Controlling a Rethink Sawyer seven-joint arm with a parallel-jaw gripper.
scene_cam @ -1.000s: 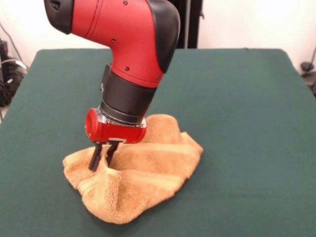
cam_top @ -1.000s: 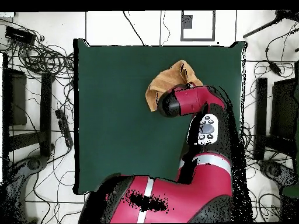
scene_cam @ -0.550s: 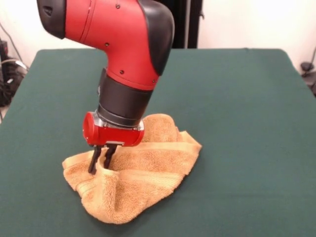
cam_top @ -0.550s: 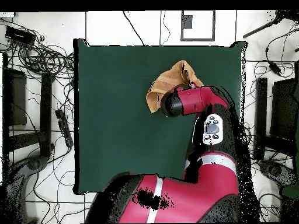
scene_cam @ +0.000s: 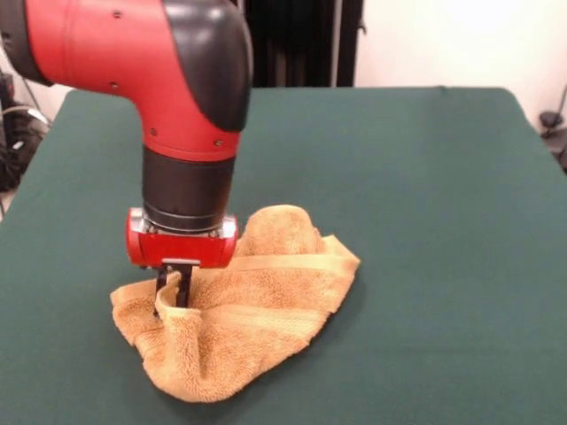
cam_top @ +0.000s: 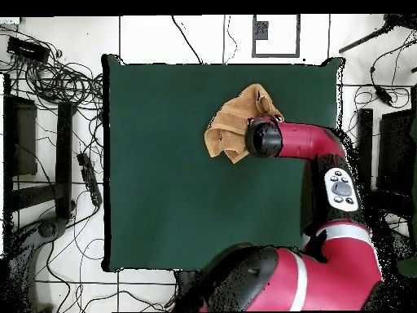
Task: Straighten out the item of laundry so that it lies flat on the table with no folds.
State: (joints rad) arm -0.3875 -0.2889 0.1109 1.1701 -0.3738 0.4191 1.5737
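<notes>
The towel (scene_cam: 244,301) lies crumpled on the table (scene_cam: 425,221), in the near left part of the front view. It is golden-orange terry cloth, bunched into soft ridges, with a rounded hump at its far side and a thicker rolled lobe hanging toward the near edge. A flat woven band runs across its middle from left to right, and another shows lower down along a fold. Its left corner lies flatter on the green cloth.

The gripper (scene_cam: 171,297) stands upright over the towel's left part, its two dark jaws close together and pinching a raised fold of the cloth between them. Above them sits the red wrist housing, then a black collar and the red and black arm (scene_cam: 168,80), which comes in from the upper left.

In the overhead view the towel (cam_top: 232,130) sits in the upper right part of the table (cam_top: 163,179), partly covered by the end of the arm (cam_top: 301,143), which reaches across from the right. Cables (cam_top: 57,77) lie on the floor to the left of the table.
</notes>
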